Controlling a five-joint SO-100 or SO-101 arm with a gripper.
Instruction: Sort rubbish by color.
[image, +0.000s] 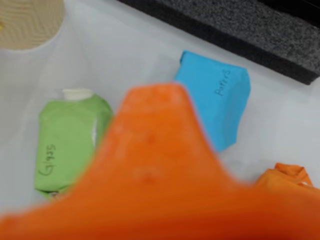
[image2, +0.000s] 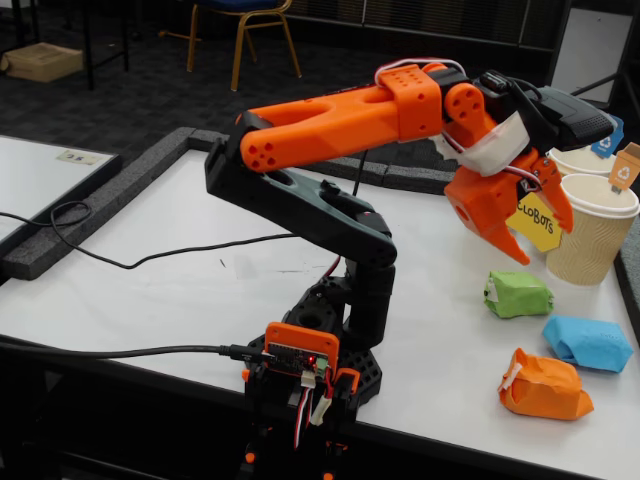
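Note:
In the fixed view my orange gripper (image2: 544, 243) hangs in the air above the green wad (image2: 517, 294), open and holding nothing. The blue wad (image2: 588, 342) lies to the right of the green one, and the orange wad (image2: 543, 385) lies nearest the table's front edge. In the wrist view one blurred orange finger (image: 155, 175) fills the foreground. Behind it lie the green wad (image: 70, 142) on the left, the blue wad (image: 215, 102) on the right, and part of the orange wad (image: 287, 177) at the right edge.
Two ribbed tan cups (image2: 598, 230) (image2: 578, 160) with small tags stand at the table's right edge behind the wads, beside a yellow sign (image2: 533, 222). One cup's ribbed side shows top left in the wrist view. A dark foam border (image: 240, 30) edges the white table (image2: 150, 260).

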